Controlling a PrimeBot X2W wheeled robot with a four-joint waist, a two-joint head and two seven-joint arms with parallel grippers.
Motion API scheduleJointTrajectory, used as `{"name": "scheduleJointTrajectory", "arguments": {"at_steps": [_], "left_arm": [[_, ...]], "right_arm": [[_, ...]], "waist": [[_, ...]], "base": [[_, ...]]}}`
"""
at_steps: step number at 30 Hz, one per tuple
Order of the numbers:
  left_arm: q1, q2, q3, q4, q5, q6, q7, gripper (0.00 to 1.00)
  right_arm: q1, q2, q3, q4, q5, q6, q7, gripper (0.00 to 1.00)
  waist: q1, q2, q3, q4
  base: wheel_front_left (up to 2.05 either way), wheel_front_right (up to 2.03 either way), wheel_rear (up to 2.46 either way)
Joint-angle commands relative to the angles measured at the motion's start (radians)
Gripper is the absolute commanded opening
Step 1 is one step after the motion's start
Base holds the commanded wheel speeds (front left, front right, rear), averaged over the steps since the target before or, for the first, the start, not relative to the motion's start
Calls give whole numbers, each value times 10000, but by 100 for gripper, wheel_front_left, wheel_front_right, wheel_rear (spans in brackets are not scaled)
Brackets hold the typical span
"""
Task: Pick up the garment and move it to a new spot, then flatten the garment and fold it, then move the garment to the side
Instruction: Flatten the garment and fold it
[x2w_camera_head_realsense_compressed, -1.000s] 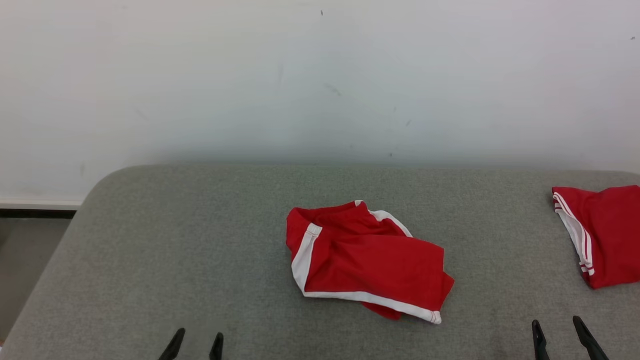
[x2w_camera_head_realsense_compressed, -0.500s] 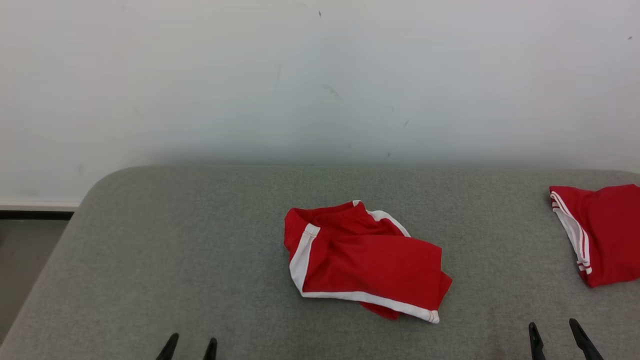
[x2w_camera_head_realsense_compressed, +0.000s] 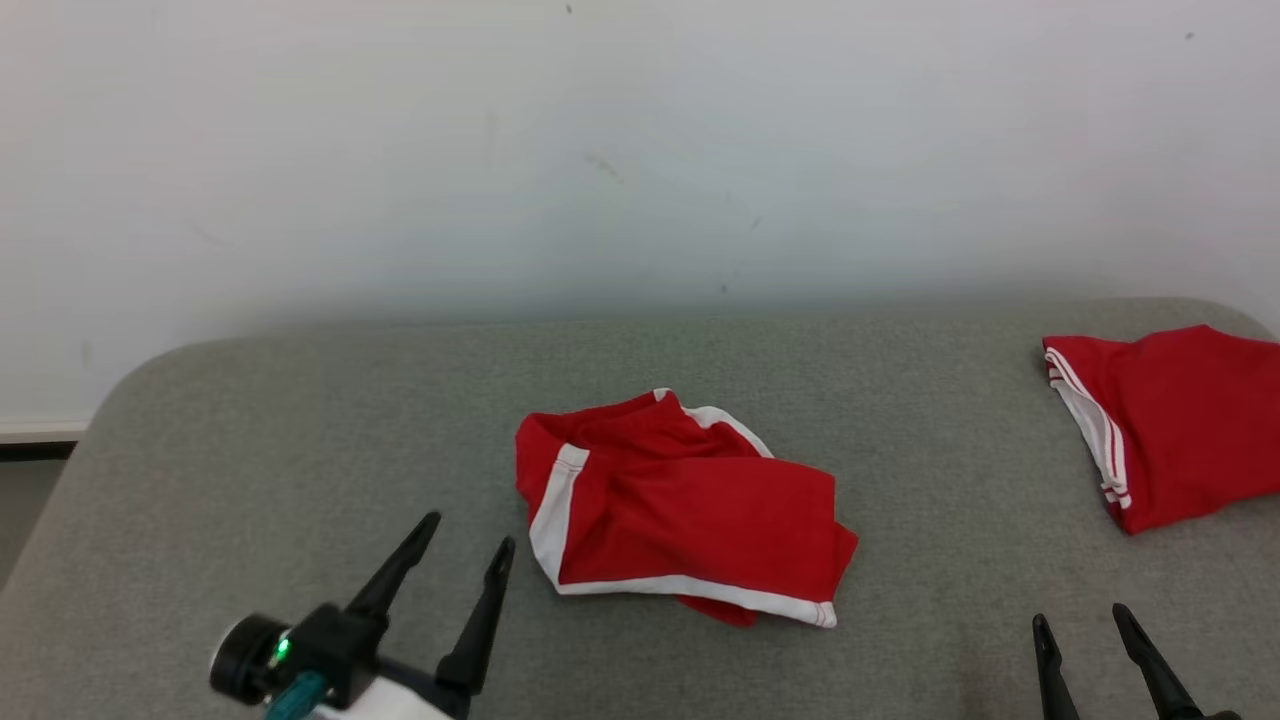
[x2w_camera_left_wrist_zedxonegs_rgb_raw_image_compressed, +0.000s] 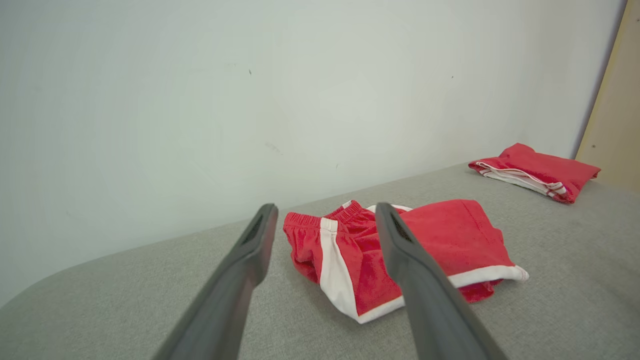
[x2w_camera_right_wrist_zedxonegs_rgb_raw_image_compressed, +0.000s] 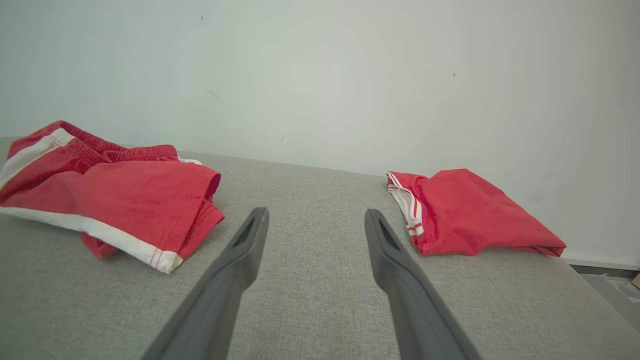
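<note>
Left gripper (x2w_camera_head_realsense_compressed: 468, 530) aimed at crumpled red shorts (x2w_camera_head_realsense_compressed: 690, 510), pre-grasp.
Jaws apart on both, empty; right gripper (x2w_camera_head_realsense_compressed: 1080, 614) parked near right, clear of folded shorts (x2w_camera_head_realsense_compressed: 1160, 430).

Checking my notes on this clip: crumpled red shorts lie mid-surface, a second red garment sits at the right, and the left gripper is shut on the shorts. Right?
Not quite. The left gripper is open and holds nothing; it stands just short of the red shorts, as the head view shows. The rest stands, including the second red garment at the right.
</note>
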Motion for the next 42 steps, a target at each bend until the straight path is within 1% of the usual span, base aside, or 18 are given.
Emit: {"name": "scheduleJointTrajectory", "arguments": {"at_steps": [1,3,4,5,9,12,19,21,24,26,32,34,39,42], "left_arm": [[-638,215,-415,395,185,-34,2,100],[-1616,461,-1168,826,-23,-39,2,100],[-1616,461,-1168,826,-23,-39,2,100],[-2015,636,-1519,1150,-201,-39,101,100],[-3876,1371,-3259,2483,-1084,-27,902,100],[-5124,1744,-4269,3357,-1816,-29,1434,100],[-7162,2540,-6759,4825,-3313,-29,2594,100],[-7600,2769,-7291,5116,-3703,-29,2692,100],[-8032,2955,-8023,5601,-4165,-29,2789,100],[-8196,2928,-8437,5840,-4627,-31,2885,100],[-8494,3188,-9627,6129,-5799,-30,3217,100],[-8621,3308,-9921,6192,-6062,-30,3226,100],[-8602,3374,-10413,6200,-6732,-32,3438,100],[-8382,3389,-10610,5994,-7152,-32,3799,100]], "right_arm": [[-163,-9,53,-19,5,-26,-22,100],[-267,-7,125,-23,14,-26,-22,100],[-267,-7,125,-23,14,-26,-22,100],[-316,-13,169,-25,15,-26,-22,100],[-386,-17,283,27,31,-26,-22,100],[-490,-108,434,67,-5,-26,-22,100],[-778,-215,523,-32,7,-26,-22,100],[-816,-225,543,-13,-17,-26,-22,100],[-766,-225,617,48,-46,-26,-22,100],[-743,-224,664,74,-44,-26,-22,100],[-741,-204,734,117,-50,-26,-22,100],[-732,-212,713,113,-44,-26,-22,100],[-700,-218,647,97,-45,-24,-22,100],[-714,-210,644,110,-27,-26,-22,100]], "waist": [[0,0,208,-322],[0,0,346,-584],[0,0,346,-584],[0,0,426,-732],[0,0,674,-1189],[0,0,914,-1511],[0,0,1452,-2060],[0,0,1555,-2119],[0,0,1655,-2134],[0,0,1677,-2124],[0,0,1696,-2033],[0,0,1702,-1963],[0,0,1728,-1783],[0,0,1746,-1701]], "base": [[0,0,0],[0,0,0],[0,0,0],[0,0,0],[0,0,0],[0,0,0],[0,0,0],[0,0,0],[0,0,0],[0,0,0],[0,0,0],[0,0,0],[0,0,0],[0,0,0]]}}
